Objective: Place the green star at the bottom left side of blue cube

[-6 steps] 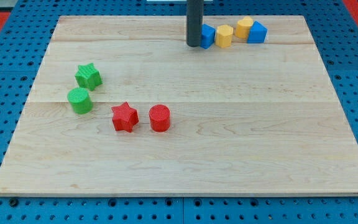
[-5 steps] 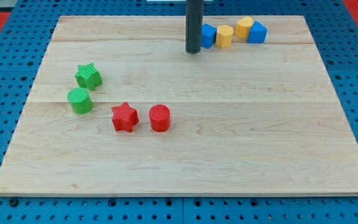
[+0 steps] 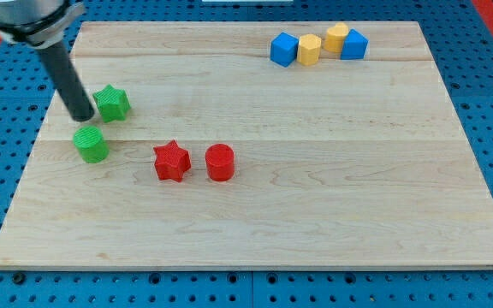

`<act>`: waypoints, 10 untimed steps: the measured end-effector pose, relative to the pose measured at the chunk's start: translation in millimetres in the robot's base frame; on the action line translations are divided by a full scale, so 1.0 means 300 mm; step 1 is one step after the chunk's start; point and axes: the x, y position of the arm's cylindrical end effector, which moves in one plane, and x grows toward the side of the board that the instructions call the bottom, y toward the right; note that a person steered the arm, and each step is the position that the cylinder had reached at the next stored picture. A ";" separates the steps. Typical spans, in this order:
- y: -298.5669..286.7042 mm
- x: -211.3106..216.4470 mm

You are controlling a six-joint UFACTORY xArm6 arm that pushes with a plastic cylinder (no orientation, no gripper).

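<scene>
The green star lies at the board's left, toward the view's top. My tip stands right against the star's left side, just above the green cylinder. The blue cube sits far off at the view's top right, the left end of a row of blocks.
A yellow block, another yellow block and a second blue block stand beside the blue cube. A red star and a red cylinder lie near the board's middle. The wooden board rests on a blue pegboard.
My rod has swung from beside the blue cube at the top to the board's left. The green star has shifted slightly left and up; the green cylinder has moved left and down.
</scene>
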 end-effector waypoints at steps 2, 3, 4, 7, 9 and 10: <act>0.243 -0.068; 0.373 -0.151; 0.529 -0.204; 0.709 -0.225; 0.428 -0.309; 0.718 -0.361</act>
